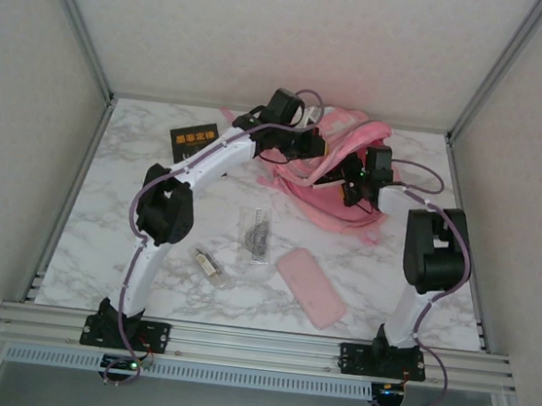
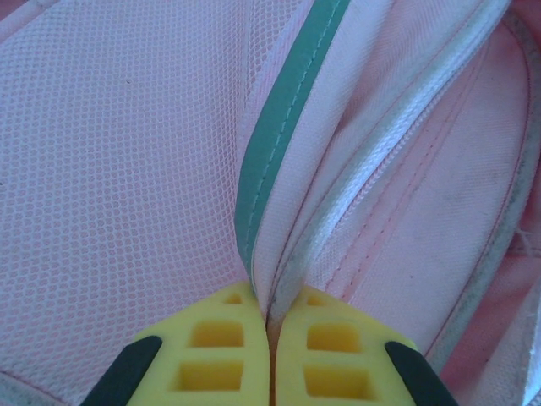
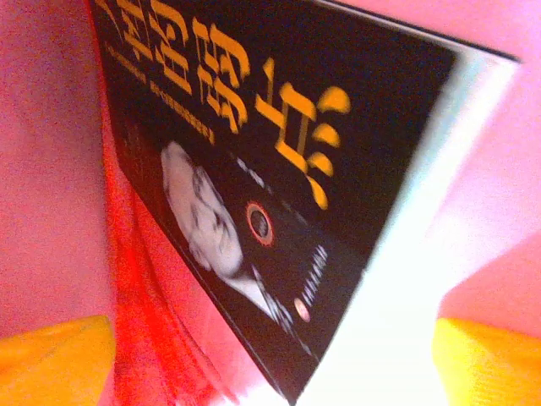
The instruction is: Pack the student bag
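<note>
The student bag (image 1: pixel 351 144) is a pink backpack lying at the back of the table, right of centre. My left gripper (image 1: pixel 309 147) is shut on its opening edge, and the yellow fingers (image 2: pixel 211 347) pinch the white zip seam and teal trim of the student bag (image 2: pixel 110 169). My right gripper (image 1: pixel 356 188) reaches into the bag's mouth. In the right wrist view a black book (image 3: pixel 254 169) with yellow lettering lies inside against the pink lining (image 3: pixel 51 169). The right gripper (image 3: pixel 270 362) stands open around it, its yellow fingertips (image 3: pixel 55 355) wide apart and clear of the book.
Another black book with yellow lettering (image 1: pixel 193 139) lies at the back left. A clear ruler set (image 1: pixel 256 233), a small clear item (image 1: pixel 208 263) and a flat pink pencil case (image 1: pixel 310 286) lie on the marble table (image 1: pixel 99 252) nearer the front. Metal frame posts border the sides.
</note>
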Controlling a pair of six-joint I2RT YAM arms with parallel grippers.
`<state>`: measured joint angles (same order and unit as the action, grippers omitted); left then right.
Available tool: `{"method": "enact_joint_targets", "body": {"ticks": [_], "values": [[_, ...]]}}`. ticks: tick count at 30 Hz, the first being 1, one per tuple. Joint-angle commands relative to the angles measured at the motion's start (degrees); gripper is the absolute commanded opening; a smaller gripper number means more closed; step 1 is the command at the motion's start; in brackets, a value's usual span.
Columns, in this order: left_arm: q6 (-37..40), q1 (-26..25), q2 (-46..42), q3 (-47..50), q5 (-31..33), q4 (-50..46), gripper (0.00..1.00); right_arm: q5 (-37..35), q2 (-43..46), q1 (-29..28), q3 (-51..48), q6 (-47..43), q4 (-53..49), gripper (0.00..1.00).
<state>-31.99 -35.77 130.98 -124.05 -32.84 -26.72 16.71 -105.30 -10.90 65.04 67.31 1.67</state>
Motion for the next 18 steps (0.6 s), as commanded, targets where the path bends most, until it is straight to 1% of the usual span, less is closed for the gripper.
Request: {"method": "enact_joint_targets", "body": {"ticks": [1, 4, 7, 9, 11, 14, 16, 18], "values": [[-1.2, 2.8, -4.0, 1.7, 2.2, 3.0, 0.0, 0.0, 7.2, 0.9, -1.0, -5.5, -11.5, 0.99], [-0.9, 3.1, -4.0, 3.4, 3.0, 3.7, 0.0, -2.2, 13.4, 1.7, -2.0, -11.9, -20.5, 0.99], [-0.2, 3.1, -4.3, 5.5, 4.1, 4.0, 0.0, -6.9, 21.4, 2.3, -2.6, -19.0, -28.8, 0.99], [-0.5, 3.1, -5.2, 8.9, 3.9, 5.6, 0.0, -10.1, 27.0, 2.3, -2.6, -23.4, -33.1, 0.99], [-0.9, 2.9, -7.0, 13.7, 4.0, 8.1, 0.0, -11.4, 30.9, 2.4, -2.2, -26.1, -35.9, 0.99], [-1.1, 2.3, -10.6, 21.1, 4.3, 10.9, 0.0, -10.9, 35.3, 2.3, -1.4, -28.3, -37.6, 0.99], [-1.3, 1.9, -13.0, 25.7, 4.7, 12.3, 0.0, -8.5, 36.8, 2.1, -1.1, -28.6, -36.7, 0.99], [-1.5, 1.3, -15.7, 29.8, 5.3, 13.3, 0.0, -5.0, 37.5, 1.6, -1.3, -28.2, -33.7, 0.99]]}}
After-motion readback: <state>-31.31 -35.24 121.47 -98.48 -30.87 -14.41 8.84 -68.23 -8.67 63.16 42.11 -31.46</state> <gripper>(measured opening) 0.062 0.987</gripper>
